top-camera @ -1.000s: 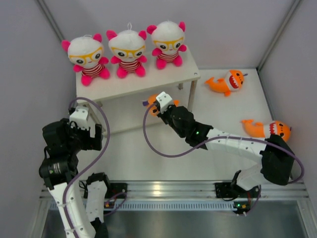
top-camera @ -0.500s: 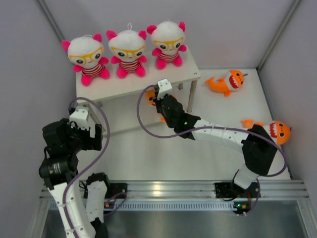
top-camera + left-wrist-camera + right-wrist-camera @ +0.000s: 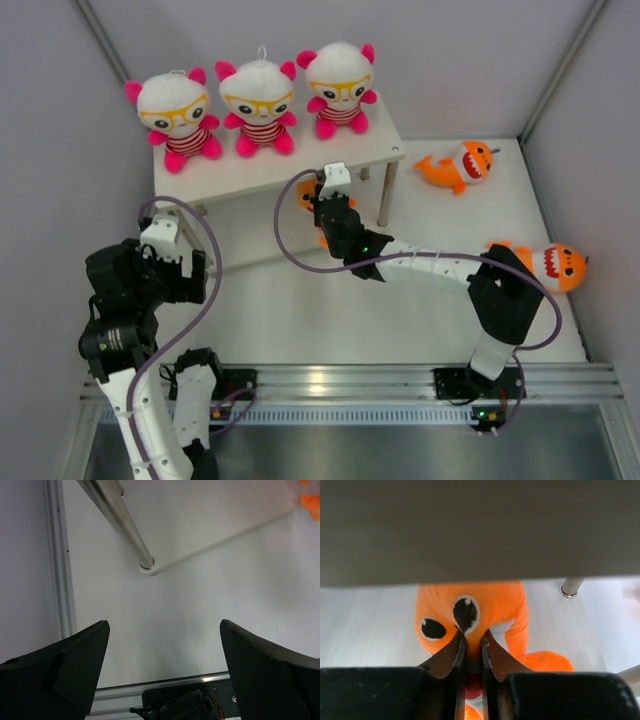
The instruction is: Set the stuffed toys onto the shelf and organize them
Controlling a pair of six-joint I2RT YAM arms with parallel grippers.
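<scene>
Three white-headed bears [image 3: 258,108] sit in a row on the top tier of the white shelf [image 3: 215,178]. My right gripper [image 3: 318,200] is shut on an orange shark [image 3: 475,612], pinching its head, and holds it at the front edge of the shelf, under the top board [image 3: 480,530], over the lower tier. In the top view only a bit of that shark [image 3: 305,195] shows beside the wrist. Two more orange sharks lie on the table at the right: one [image 3: 457,165] beside the shelf, one [image 3: 545,262] nearer. My left gripper [image 3: 165,645] is open and empty over the table near the shelf's front left leg [image 3: 127,527].
Grey enclosure walls stand close on the left, back and right. An aluminium rail [image 3: 330,385] runs along the near table edge by the arm bases. The shelf's right legs [image 3: 385,195] stand just right of my right wrist. A purple cable loops off each arm.
My right arm has reached further forward, carrying the orange shark from in front of the shelf to under its top board. The left arm has not moved.
</scene>
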